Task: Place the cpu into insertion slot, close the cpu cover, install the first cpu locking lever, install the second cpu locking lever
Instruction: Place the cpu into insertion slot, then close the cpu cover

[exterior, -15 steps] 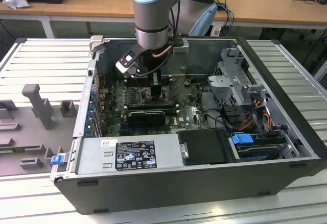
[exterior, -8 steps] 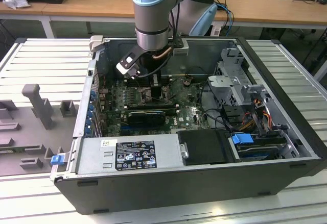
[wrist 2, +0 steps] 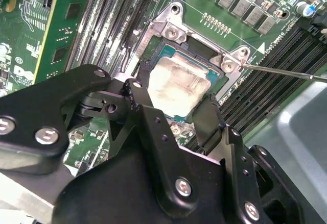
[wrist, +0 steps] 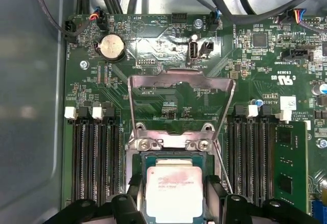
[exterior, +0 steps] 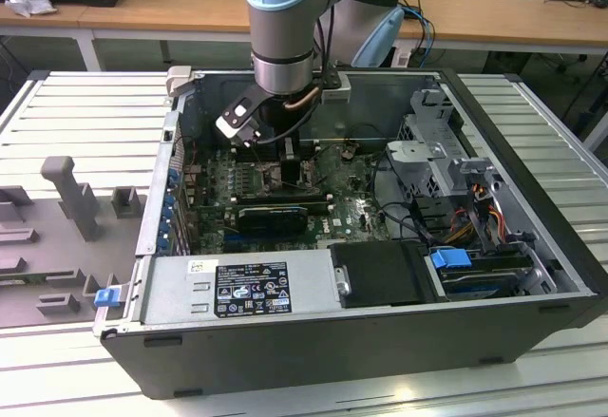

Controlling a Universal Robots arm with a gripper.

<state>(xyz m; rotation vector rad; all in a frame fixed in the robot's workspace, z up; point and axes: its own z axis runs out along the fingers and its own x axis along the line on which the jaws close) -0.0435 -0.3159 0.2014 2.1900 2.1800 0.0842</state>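
Pale silver-grey metal, face up: one cpu [wrist: 173, 193] lies flat in the one insertion slot [wrist: 173, 156] of a green motherboard [wrist: 163, 35], inside an open computer case [exterior: 380, 341] on a slatted metal bench [exterior: 76, 104].

**Counts.** There is one cpu, one socket and one cpu cover [wrist: 181, 79]. Two thin locking levers show, along with two banks of black memory slots [wrist: 97, 168], one on each side of the socket. One green memory module [wrist: 291, 173] and one coin cell [wrist: 111, 46] are also on the board.

**Position relative to the claw.** One robot arm [exterior: 285, 28] reaches down into the far left part of the case in the exterior view. Its black claw [wrist: 173, 189] straddles the chip. The two fingers [wrist 2: 137, 92] are parted to about the chip's width, one at each of two opposite edges, but do not clasp it. The chip lies directly between the fingertips.

**Orientation.** The chip is square, so it has no long axis. Its edges run parallel to the socket rim and to the memory slots. The cover stands raised, hinged on the side of the socket away from the claw, and the board shows through its window. The levers jut out from corners of the socket, unlatched.
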